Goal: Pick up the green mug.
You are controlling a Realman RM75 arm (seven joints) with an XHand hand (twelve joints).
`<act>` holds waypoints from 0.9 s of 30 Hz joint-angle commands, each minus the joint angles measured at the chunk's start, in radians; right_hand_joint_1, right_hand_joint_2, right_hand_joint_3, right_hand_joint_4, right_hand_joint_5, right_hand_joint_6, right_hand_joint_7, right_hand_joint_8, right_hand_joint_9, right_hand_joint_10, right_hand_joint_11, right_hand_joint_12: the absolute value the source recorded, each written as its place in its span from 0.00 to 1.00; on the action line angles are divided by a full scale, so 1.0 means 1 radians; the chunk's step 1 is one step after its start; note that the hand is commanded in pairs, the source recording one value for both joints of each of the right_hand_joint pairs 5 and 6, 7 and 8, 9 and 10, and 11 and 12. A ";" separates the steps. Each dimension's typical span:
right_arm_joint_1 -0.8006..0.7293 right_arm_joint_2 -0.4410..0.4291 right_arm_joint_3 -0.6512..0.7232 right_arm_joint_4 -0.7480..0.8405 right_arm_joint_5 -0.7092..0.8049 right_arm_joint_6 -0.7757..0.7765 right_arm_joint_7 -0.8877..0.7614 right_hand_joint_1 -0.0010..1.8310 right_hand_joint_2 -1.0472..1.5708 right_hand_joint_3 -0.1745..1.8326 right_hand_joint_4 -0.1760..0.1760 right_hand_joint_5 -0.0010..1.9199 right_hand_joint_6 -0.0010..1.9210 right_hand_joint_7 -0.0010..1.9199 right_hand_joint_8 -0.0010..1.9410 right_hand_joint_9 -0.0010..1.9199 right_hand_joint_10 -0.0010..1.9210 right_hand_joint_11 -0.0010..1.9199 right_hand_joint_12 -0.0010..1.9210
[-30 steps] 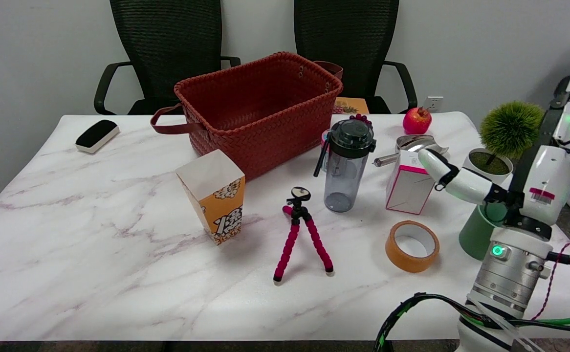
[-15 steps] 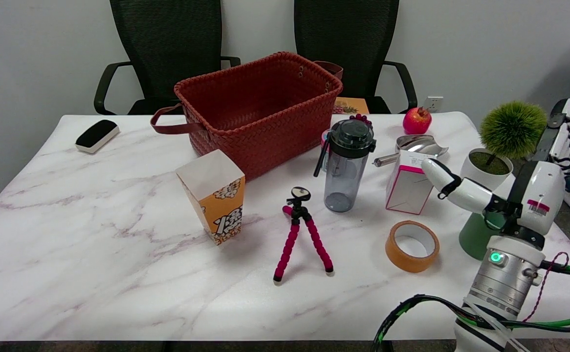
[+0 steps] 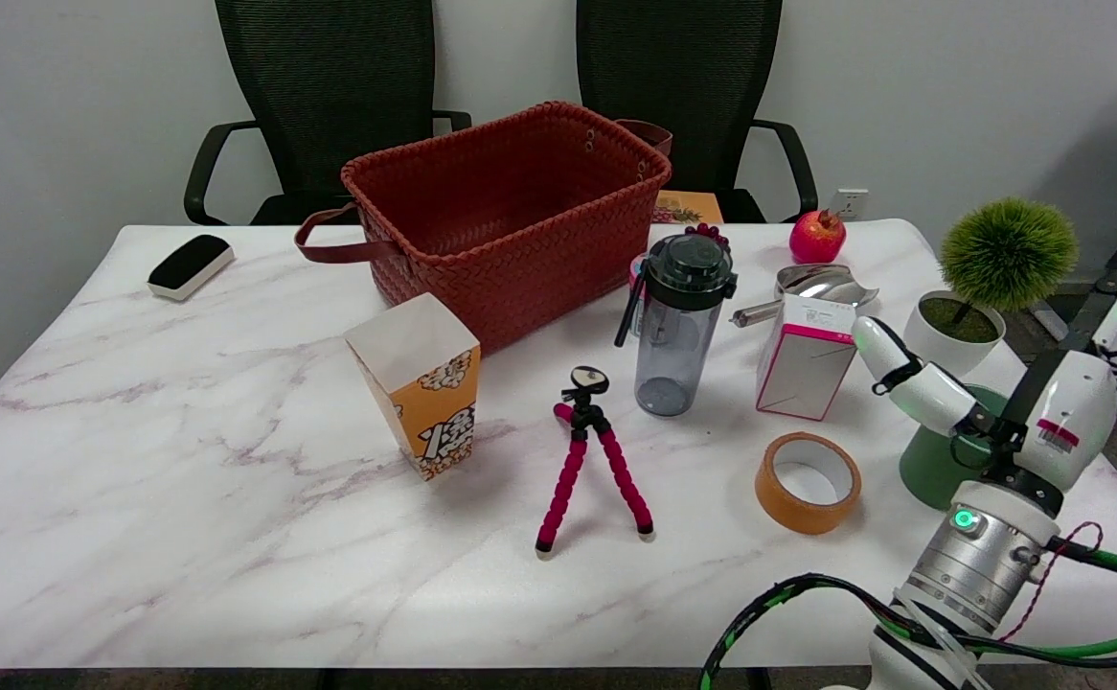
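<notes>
Easy to knock the orange tape roll (image 3: 808,482), lying flat just left of the target, if the sweep comes in low from that side. Easy, too, to clip the white-and-pink carton (image 3: 801,364) standing behind the tape (light and tall, likely to topple at a brush from the outstretched finger). Further right, toward the table's right edge, sits the green mug (image 3: 932,465): pale sage green, upright, wider toward the base, mostly hidden behind the right hand (image 3: 1037,412), so only its left flank and a strip of rim visible; no handle in sight. Hard to tell whether anything touches the mug, since the wrist and palm cover the contact zone. One finger (image 3: 889,356) stretched out up and left, others up and right, so the hand is open. Risk of tipping the mug over with a push from above. Right behind it, the potted plant (image 3: 975,307) (white pot, fuzzy green ball), close enough to get bumped on a lift.
</notes>
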 commanded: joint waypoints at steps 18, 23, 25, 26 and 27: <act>-0.057 -0.125 0.148 -0.281 0.117 0.056 0.362 0.44 0.57 0.19 0.50 0.00 0.00 0.00 0.00 0.00 0.00 0.00 0.00; -0.044 -0.124 0.149 -0.328 0.123 0.055 0.439 0.45 0.55 0.20 0.50 0.00 0.00 0.00 0.00 0.00 0.00 0.00 0.00; -0.043 -0.121 0.145 -0.333 0.134 0.053 0.460 0.45 0.54 0.20 0.50 0.00 0.00 0.00 0.00 0.00 0.00 0.00 0.00; -0.042 -0.120 0.145 -0.337 0.135 0.052 0.465 0.46 0.53 0.21 0.50 0.00 0.00 0.00 0.00 0.00 0.00 0.00 0.00; -0.041 -0.118 0.142 -0.345 0.138 0.052 0.477 0.46 0.52 0.22 0.50 0.00 0.00 0.00 0.00 0.00 0.00 0.00 0.00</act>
